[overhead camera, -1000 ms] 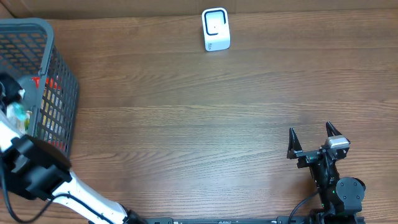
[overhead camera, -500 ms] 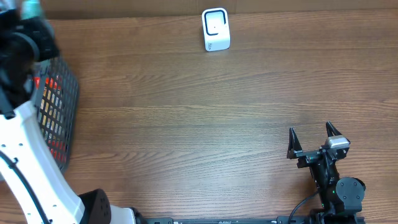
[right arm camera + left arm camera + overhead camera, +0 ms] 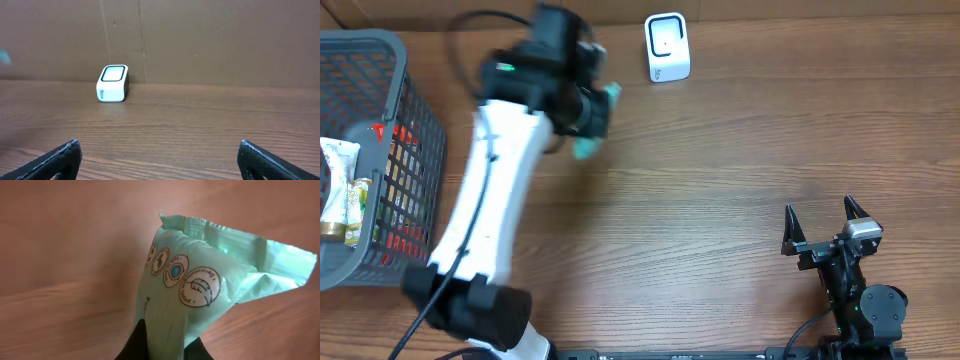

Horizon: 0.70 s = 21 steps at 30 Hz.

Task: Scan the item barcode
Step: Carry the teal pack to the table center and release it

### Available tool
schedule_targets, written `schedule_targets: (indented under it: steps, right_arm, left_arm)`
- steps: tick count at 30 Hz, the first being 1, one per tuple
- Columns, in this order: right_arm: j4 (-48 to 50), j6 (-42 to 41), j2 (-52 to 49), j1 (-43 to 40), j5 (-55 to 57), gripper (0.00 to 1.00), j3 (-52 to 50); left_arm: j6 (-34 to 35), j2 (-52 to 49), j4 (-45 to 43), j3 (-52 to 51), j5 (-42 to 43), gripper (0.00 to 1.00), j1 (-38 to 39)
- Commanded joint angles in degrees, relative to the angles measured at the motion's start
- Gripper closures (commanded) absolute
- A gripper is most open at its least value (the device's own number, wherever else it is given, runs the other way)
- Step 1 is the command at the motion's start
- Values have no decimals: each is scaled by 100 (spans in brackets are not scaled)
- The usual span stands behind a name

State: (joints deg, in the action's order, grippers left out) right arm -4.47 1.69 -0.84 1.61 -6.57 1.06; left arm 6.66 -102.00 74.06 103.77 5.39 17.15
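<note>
1. Table [image 3: 740, 150]: I see a wood-grain surface filling the overhead view. A brown wall [image 3: 225, 40] backs its far edge in the right wrist view.
2. Left arm [image 3: 485, 210]: the white arm reaches from the near-left edge diagonally toward the far centre. Its upper section is blurred overhead.
3. Basket [image 3: 370, 42]: a grey mesh basket sits at the left edge. It holds several packaged goods [image 3: 342, 195], with something red showing behind the mesh.
4. Right gripper [image 3: 819, 208]: it rests at the near right, well apart from every other item. In the right wrist view its jaws are spread wide with only bare table between them.
5. Left gripper [image 3: 582, 108]: I read it as clamped tight on the green packet [image 3: 200, 290]. The left wrist view shows its dark jaws pinching the packet's lower end.
6. Green packet, position: it is held above the table, between the basket and the scanner [image 3: 667, 47] and nearer the scanner. A row of round printed emblems faces the wrist camera, and the crimped seal is at the top. I cannot tell where its barcode lies.
7. Scanner: a small white unit with a dark-framed window stands upright at the far centre edge.
</note>
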Motion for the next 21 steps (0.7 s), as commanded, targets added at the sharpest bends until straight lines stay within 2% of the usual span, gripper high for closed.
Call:
schedule_targets:
  steps: [1,9,14,16,17,19,20,21]
  right_arm:
    - [26,2,68,31,52,0,-61]
    - [26,2,68,31,55,0,-61]
    - [26,2,68,31,52,0,-61]
    - [26,2,68,31,55,0,-61]
    - [26,2,68,31,52,0,-61]
    - [26,2,68,31,52,0,-61]
    - [26,2,68,31,55,0,-61]
    - [26,2,68,31,52,0,-61]
  left_arm:
    - [400,4,-420,-861,203,96,372]
    - [1060,2,-2061,-2640,518,96,636]
    - [1349,0,-2509,-3095,695,96,686]
    - [1370,0,-2496,-3130,693,70,699]
    - [1370,2,-2492,-3126,697,49,699]
    - [1364,17,-2492,-3064,737,21,699]
    - [1351,37,-2476,-2999,752,13,691]
    - [1300,59,-2448,-2868,780,10,671]
